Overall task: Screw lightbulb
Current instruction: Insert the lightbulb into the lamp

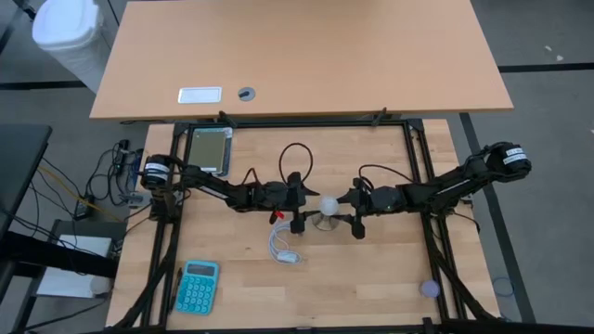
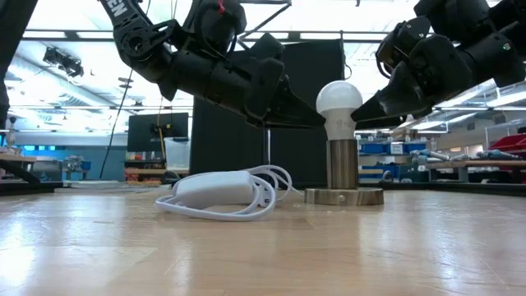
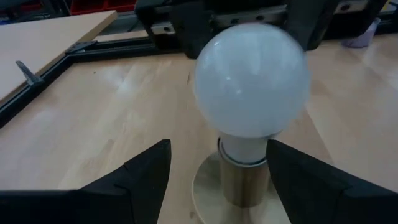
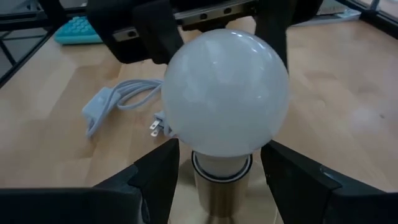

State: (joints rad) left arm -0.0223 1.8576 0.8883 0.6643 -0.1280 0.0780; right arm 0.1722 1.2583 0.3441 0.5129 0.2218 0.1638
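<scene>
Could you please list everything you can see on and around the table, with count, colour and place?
lightbulb: one, white, upright in the socket at the table's middle
socket: one, metallic stem on a round base, mid-table, under the bulb
cord: one, white, coiled beside the socket base, with a plug
calculator: one, teal, near left corner of the table
small round object: one, pale purple, near right edge
second table: one, light wood, beyond the work table
bin: one, white, on the floor at far left
left gripper: one, dark, fingers apart either side of the bulb's neck
right gripper: one, dark, fingers apart either side of the bulb's neck, opposite
</scene>
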